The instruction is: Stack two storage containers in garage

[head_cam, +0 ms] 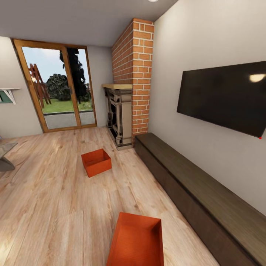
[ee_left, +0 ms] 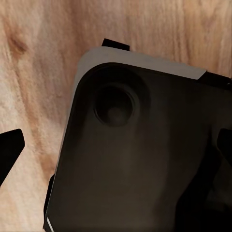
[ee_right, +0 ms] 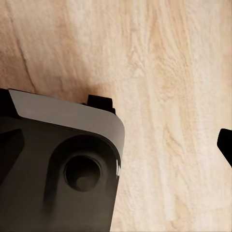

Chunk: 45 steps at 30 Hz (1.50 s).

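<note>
I see two storage containers on the wood floor: the near bin beside the bench, the far bin toward the fireplace. I can't tell either hand's opening.

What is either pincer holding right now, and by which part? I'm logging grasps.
Nothing: both storage containers, the near one and the far one, sit untouched on the wood floor.

Your right wrist camera looks onto light wood-plank floor. Dark robot base housing with a grey top edge sits over it, a round recess in its face. One dark fingertip beside the planks; grip state unreadable.
</note>
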### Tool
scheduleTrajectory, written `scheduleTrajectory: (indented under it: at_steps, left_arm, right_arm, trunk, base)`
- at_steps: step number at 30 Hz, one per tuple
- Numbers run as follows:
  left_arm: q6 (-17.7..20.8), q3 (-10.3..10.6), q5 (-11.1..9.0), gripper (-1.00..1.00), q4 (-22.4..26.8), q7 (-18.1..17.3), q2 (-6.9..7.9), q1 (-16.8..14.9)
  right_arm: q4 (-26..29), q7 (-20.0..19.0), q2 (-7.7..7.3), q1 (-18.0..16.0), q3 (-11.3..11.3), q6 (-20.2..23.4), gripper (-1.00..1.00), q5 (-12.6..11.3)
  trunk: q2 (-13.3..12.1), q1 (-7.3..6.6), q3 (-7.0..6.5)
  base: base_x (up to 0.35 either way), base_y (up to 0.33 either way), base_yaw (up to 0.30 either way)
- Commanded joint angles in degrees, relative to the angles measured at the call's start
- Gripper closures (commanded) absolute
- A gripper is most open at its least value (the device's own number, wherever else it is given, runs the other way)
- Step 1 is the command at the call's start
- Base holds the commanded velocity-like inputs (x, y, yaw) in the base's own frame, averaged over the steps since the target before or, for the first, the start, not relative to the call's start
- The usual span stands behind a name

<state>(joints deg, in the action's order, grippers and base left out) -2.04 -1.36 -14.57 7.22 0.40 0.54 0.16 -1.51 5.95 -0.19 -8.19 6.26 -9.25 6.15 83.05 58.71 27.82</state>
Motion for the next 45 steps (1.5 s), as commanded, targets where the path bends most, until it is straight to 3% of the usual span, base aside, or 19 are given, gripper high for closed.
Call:
scheduleTrajectory:
  at_steps: [1,38,45]
  left_arm:
    - [-0.1,-0.1,-0.2,-1.00,0.1,0.0,-0.01,0.0]
    - [-0.1,-0.1,-0.2,-1.00,0.2,0.1,-0.03,0.0]
    - [-0.1,-0.1,-0.2,-1.00,0.2,0.1,-0.01,0.0]
  right_arm:
    - [-0.2,0.4,0.01,-0.1,0.2,-0.2,-1.00,0.5]
    - [-0.2,0.0,-0.02,-0.1,-0.4,-0.2,-1.00,0.0]
    - [-0.2,0.5,0.12,-0.1,-0.7,-0.2,-1.00,-0.1]
  trunk:
    - [0.0,0.01,0.05]
    - [0.0,0.01,0.05]
    - [0.0,0.01,0.05]
  base:
    - [0.053,0.005,0.000]
    - [0.007,0.025,-0.039]
    - [0.001,0.004,-0.200]
